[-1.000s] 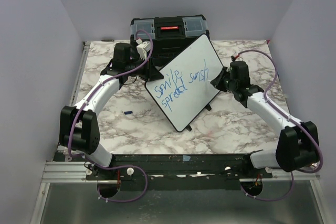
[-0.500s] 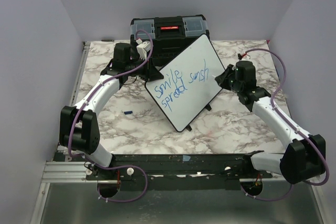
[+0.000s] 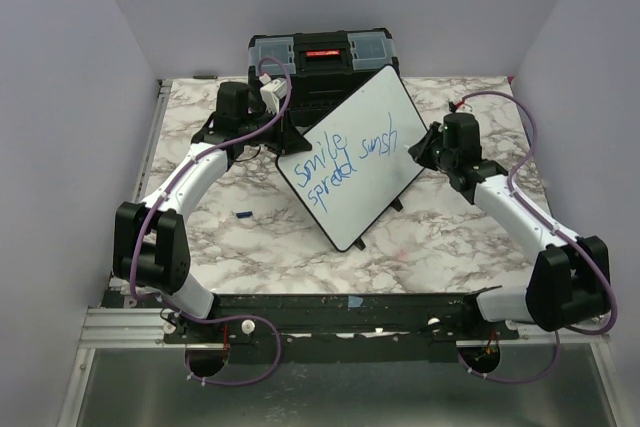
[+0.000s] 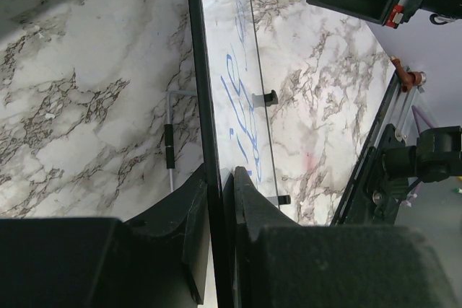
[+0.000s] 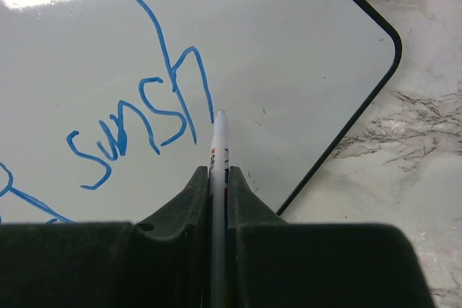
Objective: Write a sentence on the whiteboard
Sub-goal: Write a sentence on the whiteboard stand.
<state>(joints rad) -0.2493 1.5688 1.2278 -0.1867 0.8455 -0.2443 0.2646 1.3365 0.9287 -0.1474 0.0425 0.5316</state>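
Note:
The whiteboard (image 3: 372,119) stands tilted in the middle of the table, with one corner toward the toolbox. My left gripper (image 3: 287,145) is shut on its left edge; in the left wrist view the fingers (image 4: 249,196) clamp the black rim of the whiteboard (image 4: 220,27). The sentence (image 3: 345,162) reads "smile" on one line and "spread sunsh" below, in blue. My right gripper (image 5: 219,174) is shut on a white marker (image 5: 219,138). Its tip sits just right of the last letter of "sunsh" (image 5: 141,124). Contact with the board cannot be told.
A black toolbox (image 3: 320,52) with a red latch stands behind the board at the back edge. A small blue cap (image 3: 242,214) lies on the marble tabletop (image 3: 470,237) left of the board. Purple walls close in both sides.
My right arm drew a little to the right, away from the board, then came back toward it with the marker. The left arm and the board have not moved.

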